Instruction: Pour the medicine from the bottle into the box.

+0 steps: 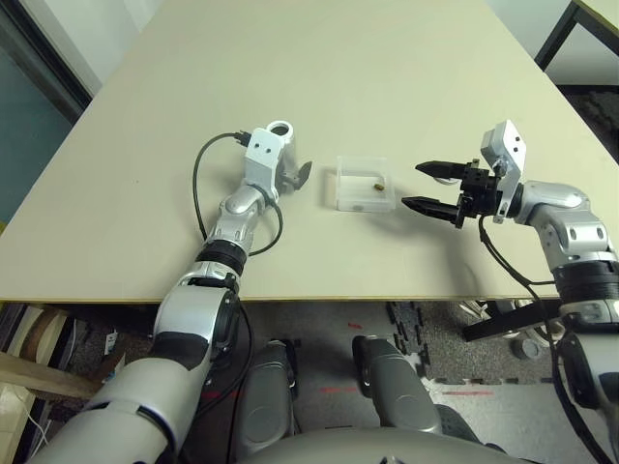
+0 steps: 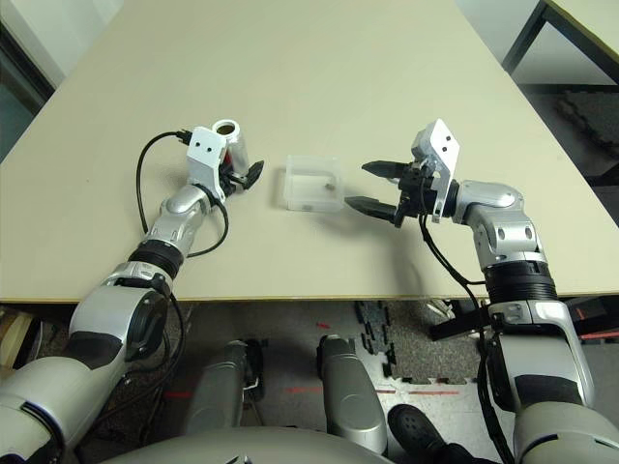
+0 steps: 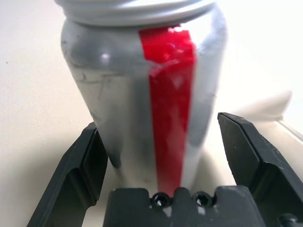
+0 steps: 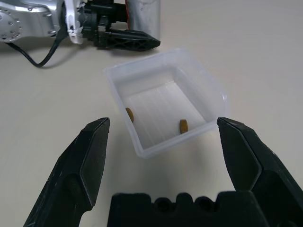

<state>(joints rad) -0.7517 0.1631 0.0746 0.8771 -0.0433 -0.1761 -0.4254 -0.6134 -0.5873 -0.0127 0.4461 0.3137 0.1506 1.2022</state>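
The bottle point(image 3: 142, 94), grey-white with a red stripe, stands upright on the table with its mouth open to the top. My left gripper point(image 1: 287, 166) is open around its lower part, and a small gap shows only between the right finger and the bottle. Right of it sits the clear box point(image 1: 340, 186). Two small brown pieces of medicine point(image 4: 183, 126) lie inside on its floor. My right gripper point(image 1: 411, 186) is open just to the right of the box, its fingertips pointing at it, with nothing between them.
A black cable point(image 1: 198, 184) loops on the table beside my left wrist. The table's front edge point(image 1: 319, 298) runs close below both arms. The dark frame of another table point(image 1: 561, 29) stands at the far right.
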